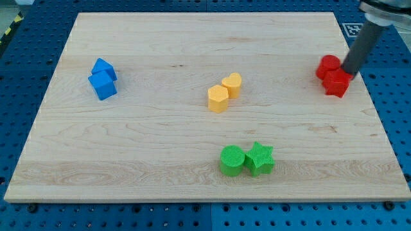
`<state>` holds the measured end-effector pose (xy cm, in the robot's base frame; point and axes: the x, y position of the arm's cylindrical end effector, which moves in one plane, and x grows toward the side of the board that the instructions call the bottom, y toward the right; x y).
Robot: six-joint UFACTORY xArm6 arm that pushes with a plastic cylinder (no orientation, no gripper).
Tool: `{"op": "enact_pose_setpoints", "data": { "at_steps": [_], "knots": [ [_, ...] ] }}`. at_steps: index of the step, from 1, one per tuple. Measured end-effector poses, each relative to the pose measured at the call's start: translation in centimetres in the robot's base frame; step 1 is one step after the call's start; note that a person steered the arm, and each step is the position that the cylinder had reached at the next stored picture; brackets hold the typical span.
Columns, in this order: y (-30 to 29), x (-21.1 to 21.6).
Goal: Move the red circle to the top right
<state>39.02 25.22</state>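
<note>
Eight blocks were counted on the wooden board (pixel 192 38), set in four touching pairs. Two red blocks were seen near the view's right edge, in its upper part: a rounded one, taken for the red circle (pixel 327 66), and a second red block (pixel 338 83) of unclear shape touching it just below and to the right. The tip (pixel 347 72) of the dark rod was placed between them at their right side, touching or nearly touching both. No jaws were carried by the arm, and nothing was held.

Two blue blocks (pixel 102 79), both angular, were found touching at the view's left. Two yellow blocks (pixel 225 92) were located near the middle, one roughly hexagonal and one rounded. At the view's bottom, a green circle (pixel 232 160) was seen beside a green star (pixel 260 158), the two touching.
</note>
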Motion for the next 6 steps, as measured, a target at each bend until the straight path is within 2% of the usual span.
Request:
{"op": "enact_pose_setpoints", "data": {
  "at_steps": [2, 3, 4, 5, 6],
  "knots": [
    [-0.5, 2.9],
    [-3.1, 2.5],
    [-4.2, -0.1],
    [-2.5, -1.9],
    [-1.4, -1.6]
  ]
}}
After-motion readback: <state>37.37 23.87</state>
